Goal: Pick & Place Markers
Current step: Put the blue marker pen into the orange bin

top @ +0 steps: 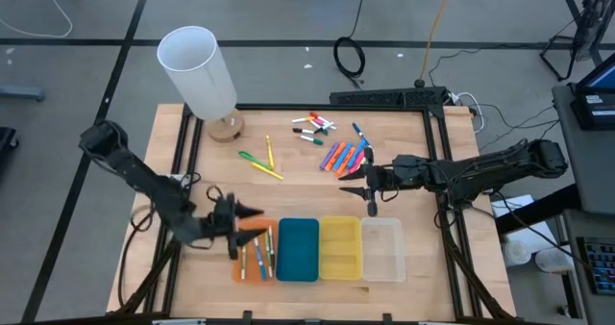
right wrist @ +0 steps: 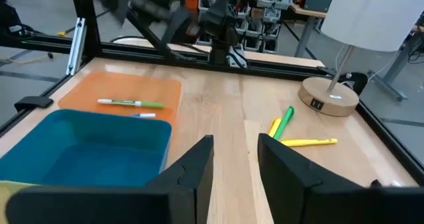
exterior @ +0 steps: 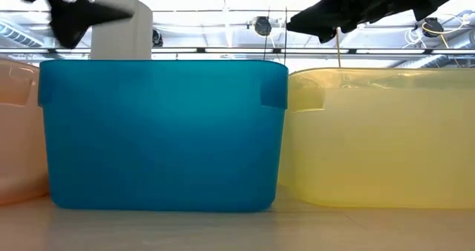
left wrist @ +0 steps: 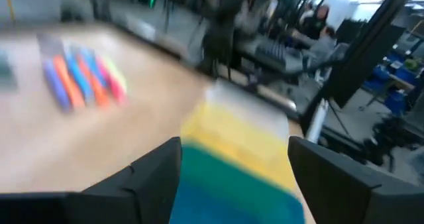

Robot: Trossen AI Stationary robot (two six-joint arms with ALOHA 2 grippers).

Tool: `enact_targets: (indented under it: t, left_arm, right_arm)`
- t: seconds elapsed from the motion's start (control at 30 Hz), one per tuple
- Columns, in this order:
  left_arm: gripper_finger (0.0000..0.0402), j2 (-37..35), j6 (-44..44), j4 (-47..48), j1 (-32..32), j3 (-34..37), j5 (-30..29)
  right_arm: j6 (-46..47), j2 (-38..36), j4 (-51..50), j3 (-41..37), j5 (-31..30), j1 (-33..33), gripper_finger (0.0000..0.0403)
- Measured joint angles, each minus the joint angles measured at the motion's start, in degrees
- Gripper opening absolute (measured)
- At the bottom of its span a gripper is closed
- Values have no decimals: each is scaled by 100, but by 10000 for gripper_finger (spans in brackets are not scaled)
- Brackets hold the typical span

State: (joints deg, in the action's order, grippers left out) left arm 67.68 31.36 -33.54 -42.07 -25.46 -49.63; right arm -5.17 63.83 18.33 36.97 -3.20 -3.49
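arms: matte black, chunky jointed segments, both the same
left gripper (top: pixel 258 212): two flat dark fingers
cables: black

1. The worktop (top: pixel 298 186) is pale wood with a dark frame.
2. Four trays sit in a row along its near edge, side by side: orange tray (top: pixel 252 264), blue tray (top: pixel 298 250), yellow tray (top: pixel 339 248), clear tray (top: pixel 382 249).
3. A lamp (top: pixel 205 80) stands at the far left corner.
4. Loose markers (top: pixel 346 157) lie in clusters toward the far right; a green and two yellow markers (top: pixel 261 160) lie near the lamp.
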Motion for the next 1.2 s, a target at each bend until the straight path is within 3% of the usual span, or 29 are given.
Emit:
enact_targets:
  t: [0.1, 0.23, 0.3, 0.37, 0.5, 0.7, 0.93, 1.2]
  left_arm:
    - [286, -516, -1499, -395, 335, -4, -10]
    - [278, -1131, -3130, -423, 868, -4, -9]
    - [272, -1366, -3672, -420, 1199, -4, 16]
    - [265, -1537, -3972, -430, 1617, -4, 190]
    - [252, -1755, -3990, -429, 2474, -4, 1106]
    - [244, -1640, -3453, -319, 3411, -4, 2350]
    - [249, -1539, -3379, -259, 3832, -4, 2799]
    - [239, -1541, -3401, -267, 4092, -4, 3220]
  right_arm:
    - [1, 0, -81, 0, -459, 7, 109]
    - [98, 0, -716, 25, -2329, 325, 113]
    - [323, 7, -1621, 220, -2851, 719, 117]
    - [881, 9, -2589, 496, -2716, 1293, 119]
    - [1469, 348, -3647, 788, -1450, 2616, 121]
    - [1321, 1378, -3674, 815, -424, 3902, 122]
    - [1220, 2460, -3162, 815, 82, 4037, 122]
    - [1228, 2866, -3009, 820, 160, 3936, 120]
